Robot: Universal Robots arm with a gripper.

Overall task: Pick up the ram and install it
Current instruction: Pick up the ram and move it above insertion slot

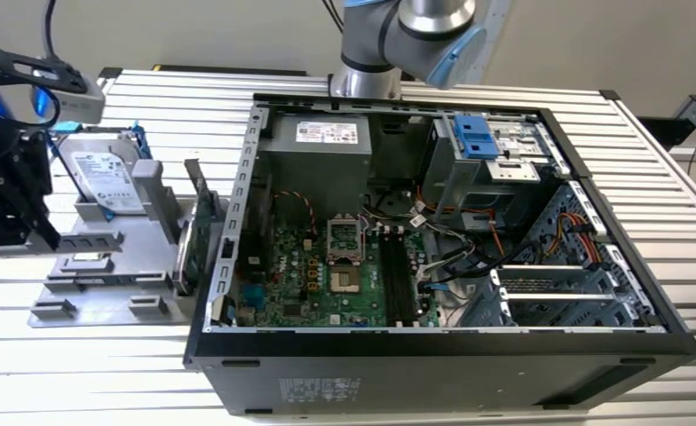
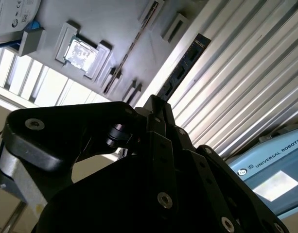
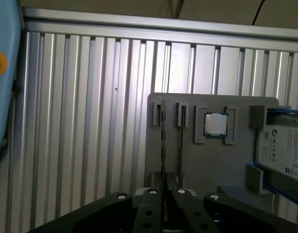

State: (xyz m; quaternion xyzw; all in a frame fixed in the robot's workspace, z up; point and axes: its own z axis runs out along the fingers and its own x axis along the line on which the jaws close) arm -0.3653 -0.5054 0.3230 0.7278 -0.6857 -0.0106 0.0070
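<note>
Slatted table (image 1: 111, 373) is seen beneath a tray (image 3: 221, 165), at the exterior view's left of the case (image 1: 443, 355), above which the ram (image 3: 163, 141) is held. Its neighbouring board (image 3: 180, 141) (just beside) could be caught by a skewed descent. The gripper (image 3: 165, 193) is clenched on the ram's end.

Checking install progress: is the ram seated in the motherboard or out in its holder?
Neither: the ram is held in the gripper, out of the gray holder.
</note>
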